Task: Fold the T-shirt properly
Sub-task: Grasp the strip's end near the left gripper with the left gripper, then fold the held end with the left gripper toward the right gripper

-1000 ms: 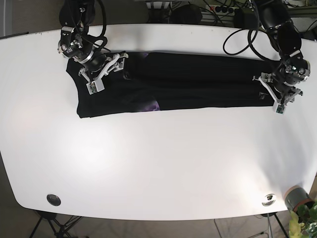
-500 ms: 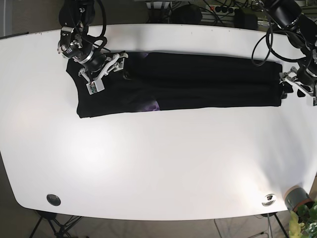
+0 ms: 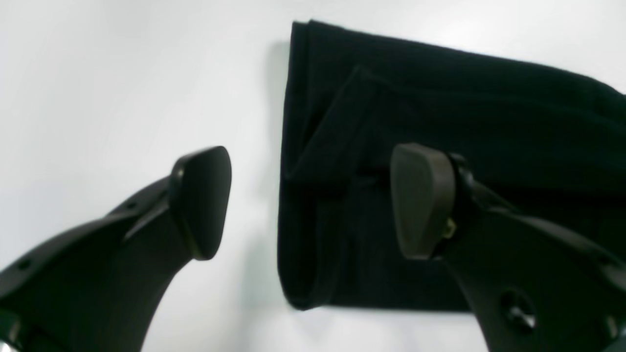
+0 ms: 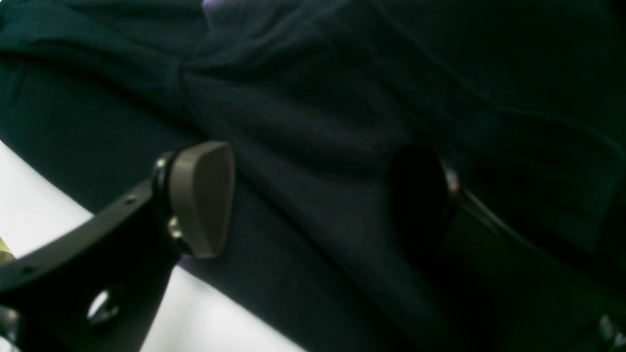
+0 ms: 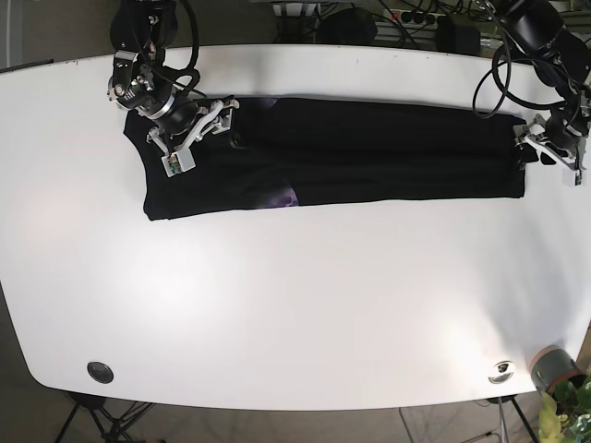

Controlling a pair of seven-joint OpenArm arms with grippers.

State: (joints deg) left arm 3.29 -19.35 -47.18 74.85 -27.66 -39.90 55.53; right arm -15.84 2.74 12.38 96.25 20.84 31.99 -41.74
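The black T-shirt (image 5: 369, 152) lies on the white table (image 5: 295, 295) as a long folded strip, with a purple print (image 5: 284, 197) showing near its front edge. My left gripper (image 5: 534, 150) is open and hovers at the strip's right end. In the left wrist view its jaws (image 3: 310, 200) straddle the shirt's folded end edge (image 3: 313, 122), one finger (image 3: 200, 200) over bare table. My right gripper (image 5: 222, 123) is open over the strip's left end. In the right wrist view (image 4: 310, 195) both fingers are above dark cloth (image 4: 303, 112) and hold nothing.
The table's right edge is close behind my left arm (image 5: 559, 129). A black grommet (image 5: 100, 372), a silver cap (image 5: 500, 371) and a potted plant (image 5: 557, 369) sit near the front edge. Cables (image 5: 434, 18) lie behind the back edge.
My left arm swung right, off the shirt's end, then came back a little to the left. The shirt's right end now reaches slightly further right. My right arm has not moved.
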